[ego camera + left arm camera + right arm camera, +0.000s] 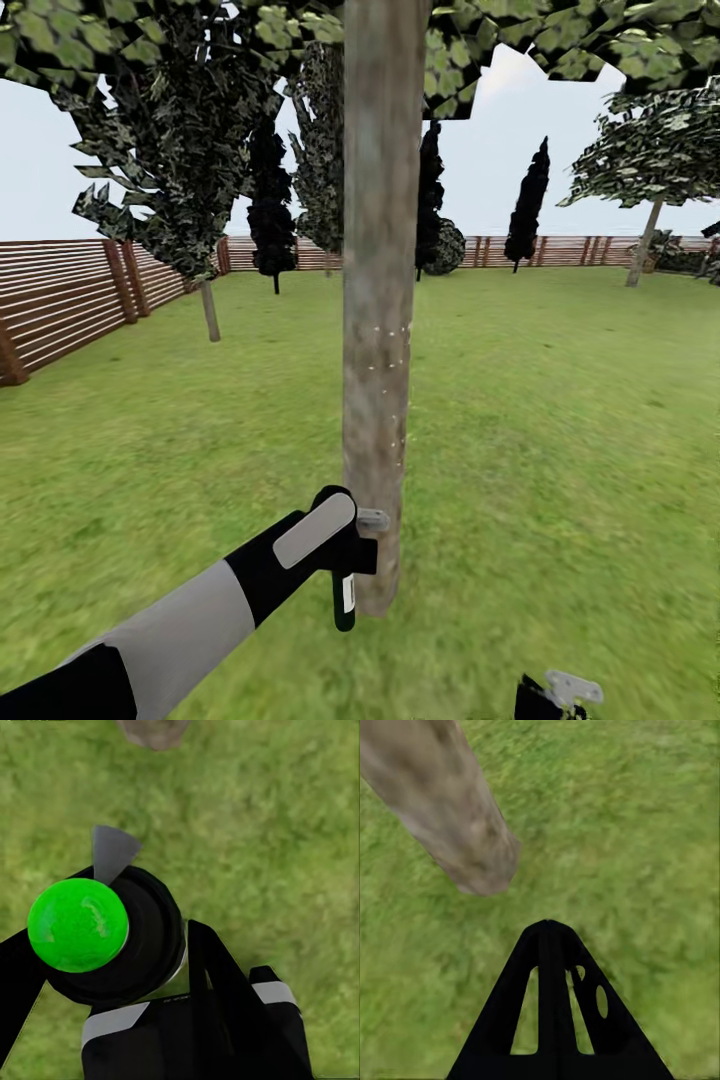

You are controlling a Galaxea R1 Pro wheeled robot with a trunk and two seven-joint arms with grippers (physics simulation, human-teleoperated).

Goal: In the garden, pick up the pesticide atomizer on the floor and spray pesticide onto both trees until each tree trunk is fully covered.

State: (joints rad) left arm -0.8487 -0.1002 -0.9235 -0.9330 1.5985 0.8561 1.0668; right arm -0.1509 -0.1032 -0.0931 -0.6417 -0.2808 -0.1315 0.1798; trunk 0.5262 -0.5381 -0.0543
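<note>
**A:** What has the left gripper [112, 967] got?

**B:** It is closed around the pesticide atomizer [105, 937], a black bottle with a bright green round cap [76, 924] and a grey nozzle [112, 851] sticking out from it. In the head view the left gripper [345, 545] is held in front of the near tree trunk [378, 300], low down, with the atomizer [345, 595] hanging beneath it and a small grey tip short of the bark.

**A:** And the right gripper?

**B:** The right gripper [549, 937] has its black fingers drawn together to a point, nothing between them. It hangs over grass [645, 832], with the base of the same trunk [450, 817] just beside it. In the head view its grey end [570, 690] peeks in low, to the right of the trunk.

**A:** What about the trunk itself?

**B:** Mottled grey-brown, upright, rising into a leafy canopy [560, 40]. A few pale specks dot its middle.

**A:** Further out from that trunk?

**B:** Lawn all round. A second broad-leaved tree [655, 160] stands far off to the right near the brown slatted fence [60, 300], which runs behind and to the left. Dark narrow trees [528, 205] line the back fence.
</note>
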